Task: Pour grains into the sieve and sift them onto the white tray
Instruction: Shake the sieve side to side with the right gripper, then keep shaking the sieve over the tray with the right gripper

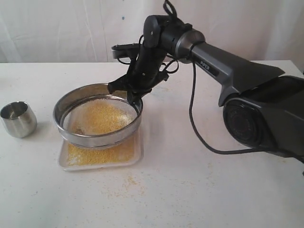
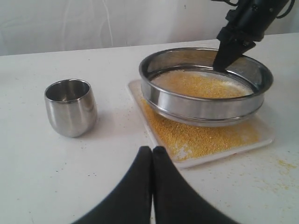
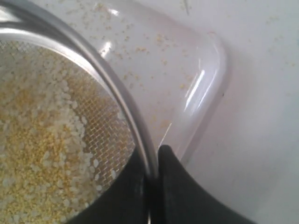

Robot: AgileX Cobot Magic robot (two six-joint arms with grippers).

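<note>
The sieve (image 1: 97,137), shiny-rimmed, holds yellow grains (image 1: 97,118); right gripper (image 3: 152,184) clamps its rim, left gripper (image 2: 152,156) closed, empty.

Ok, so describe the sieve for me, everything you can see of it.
The sieve is wide, shallow and round, with a shiny steel wall and a fine wire mesh bottom. It holds a layer of yellow and paler grains. It sits over the white tray and covers most of it; whether it rests there or hangs just above is unclear. The right arm's fingers pinch its rim, one inside and one outside.
</note>
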